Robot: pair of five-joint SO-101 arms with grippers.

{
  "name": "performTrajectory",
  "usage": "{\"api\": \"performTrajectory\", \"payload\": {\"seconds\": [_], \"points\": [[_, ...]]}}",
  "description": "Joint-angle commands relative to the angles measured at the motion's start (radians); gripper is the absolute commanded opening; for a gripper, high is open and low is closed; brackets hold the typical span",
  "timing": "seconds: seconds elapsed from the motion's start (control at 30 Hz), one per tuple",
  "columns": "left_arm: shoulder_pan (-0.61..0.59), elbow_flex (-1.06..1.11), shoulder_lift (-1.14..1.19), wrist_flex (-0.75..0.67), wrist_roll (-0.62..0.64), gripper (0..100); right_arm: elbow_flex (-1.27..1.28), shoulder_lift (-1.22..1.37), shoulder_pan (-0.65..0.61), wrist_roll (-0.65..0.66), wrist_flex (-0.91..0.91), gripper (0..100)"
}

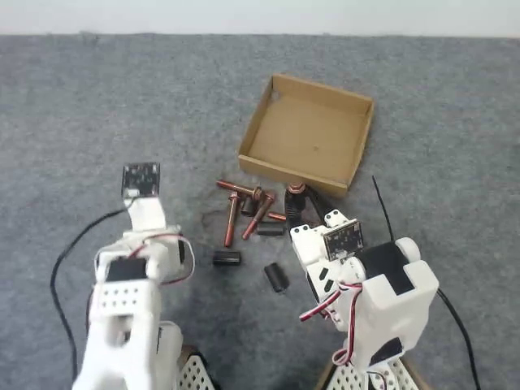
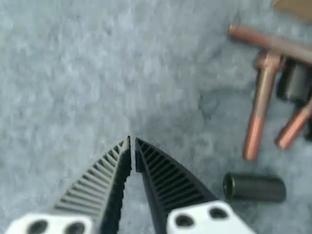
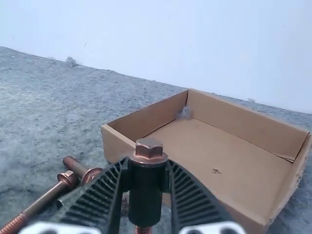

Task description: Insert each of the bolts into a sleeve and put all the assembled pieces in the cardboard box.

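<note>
The left gripper [image 2: 132, 141] is clenched on nothing above the grey carpet [image 2: 73, 73]. The right gripper [image 3: 147, 165] is clamped on a black cylindrical sleeve [image 3: 146, 190] with a copper hex-headed bolt [image 3: 148, 150] seated in it, just short of the brown cardboard box [image 3: 253, 129]. The assembled piece should be carried over the near wall and lowered close to the box floor before being let go, lest it bounce out. Its long axis is upright, head uppermost.

The shank of the copper hex-head bolt [image 3: 148, 150] is largely hidden inside the black cylindrical sleeve [image 3: 145, 192] before the brown cardboard box [image 3: 253, 131].
</note>
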Motion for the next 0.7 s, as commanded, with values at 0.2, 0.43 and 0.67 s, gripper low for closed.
{"api": "performTrajectory", "payload": {"seconds": [0.2, 0.43, 0.67], "points": [[-0.028, 0.193, -0.601, 0.187, -0.015, 1, -0.041, -0.056, 0.018, 0.023, -0.002, 0.6], [-0.083, 0.274, -0.902, 0.275, -0.015, 1, -0.055, -0.056, 0.018, 0.023, -0.01, 0.6], [-0.078, 0.274, -0.872, 0.232, -0.015, 1, -0.153, -0.056, 0.157, 0.023, -0.002, 0.6]]}}
